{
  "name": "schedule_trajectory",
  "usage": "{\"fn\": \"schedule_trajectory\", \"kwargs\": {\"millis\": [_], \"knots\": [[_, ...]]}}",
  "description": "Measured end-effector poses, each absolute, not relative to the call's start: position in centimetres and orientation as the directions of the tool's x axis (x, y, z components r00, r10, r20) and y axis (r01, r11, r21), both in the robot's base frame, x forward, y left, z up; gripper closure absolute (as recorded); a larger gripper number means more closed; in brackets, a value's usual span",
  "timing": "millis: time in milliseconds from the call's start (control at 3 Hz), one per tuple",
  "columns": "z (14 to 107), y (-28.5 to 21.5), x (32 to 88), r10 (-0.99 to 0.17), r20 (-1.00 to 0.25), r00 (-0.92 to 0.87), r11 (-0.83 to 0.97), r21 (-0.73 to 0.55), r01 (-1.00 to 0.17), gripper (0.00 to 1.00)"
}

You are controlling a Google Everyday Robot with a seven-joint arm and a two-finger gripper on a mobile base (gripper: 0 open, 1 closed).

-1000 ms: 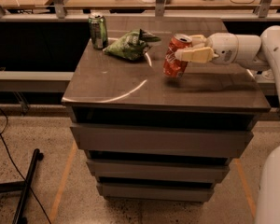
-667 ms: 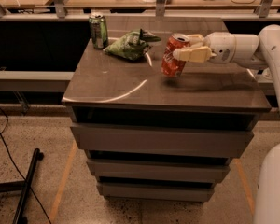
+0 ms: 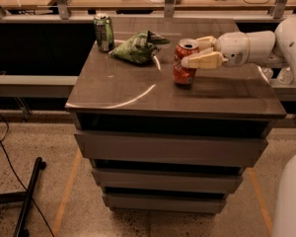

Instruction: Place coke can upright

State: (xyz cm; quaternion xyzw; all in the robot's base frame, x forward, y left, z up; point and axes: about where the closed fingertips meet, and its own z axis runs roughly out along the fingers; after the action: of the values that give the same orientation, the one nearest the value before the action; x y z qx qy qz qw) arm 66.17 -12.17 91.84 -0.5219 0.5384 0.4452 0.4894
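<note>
Camera view shows the gripper point(image 3: 192, 53) releasing the coke can point(image 3: 182, 73) at the table's point(image 3: 128, 90) right middle. The can has swung from a lean to near upright (base apparently down), so release is under way. The far finger is half hidden, and the arm is cut off at right.

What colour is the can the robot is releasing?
The coke can is red-orange, silver on top; the tool is opening around its middle. Camera view.
</note>
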Motion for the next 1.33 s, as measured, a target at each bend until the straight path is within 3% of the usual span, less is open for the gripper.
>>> {"fn": "schedule_trajectory", "kwargs": {"millis": [333, 1000, 1333], "knots": [[91.7, -11.8, 66.3, -0.128, -0.991, 0.026, 0.056, -0.033, -0.998, 0.0], [92.0, -13.0, 66.4, -0.113, -0.993, 0.028, 0.066, -0.036, -0.997, 0.0], [93.8, -16.8, 66.2, -0.116, -0.992, 0.05, 0.103, -0.062, -0.993, 0.0]]}}
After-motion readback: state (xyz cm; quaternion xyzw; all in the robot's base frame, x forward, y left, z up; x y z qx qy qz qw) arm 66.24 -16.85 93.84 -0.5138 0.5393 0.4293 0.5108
